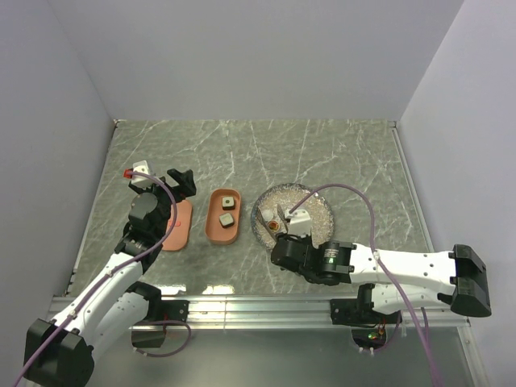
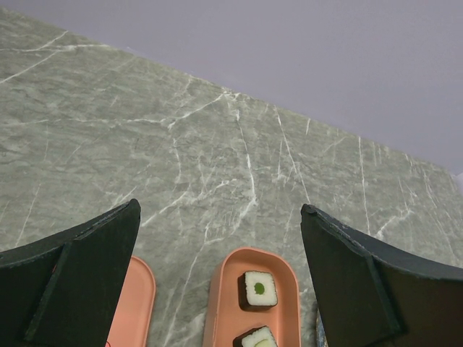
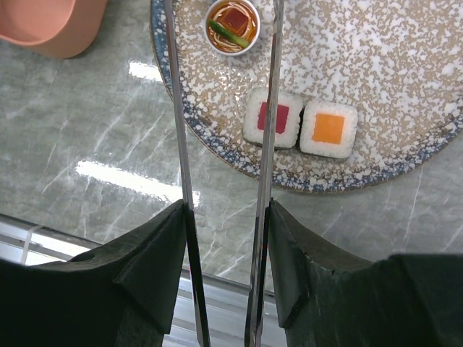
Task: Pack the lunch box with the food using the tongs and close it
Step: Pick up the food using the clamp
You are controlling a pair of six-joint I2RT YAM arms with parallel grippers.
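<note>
Right jaws grip tongs (image 3: 181, 144), long axis ahead over plate (image 3: 405, 72); round food piece (image 3: 231, 25) between arms; left jaws wide, distant

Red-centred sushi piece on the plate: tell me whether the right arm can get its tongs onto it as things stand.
Probably yes. The right claw grips the tongs over the plate, one tong arm crossing the red-centred piece, with part of it visible between the tong arms.
</note>
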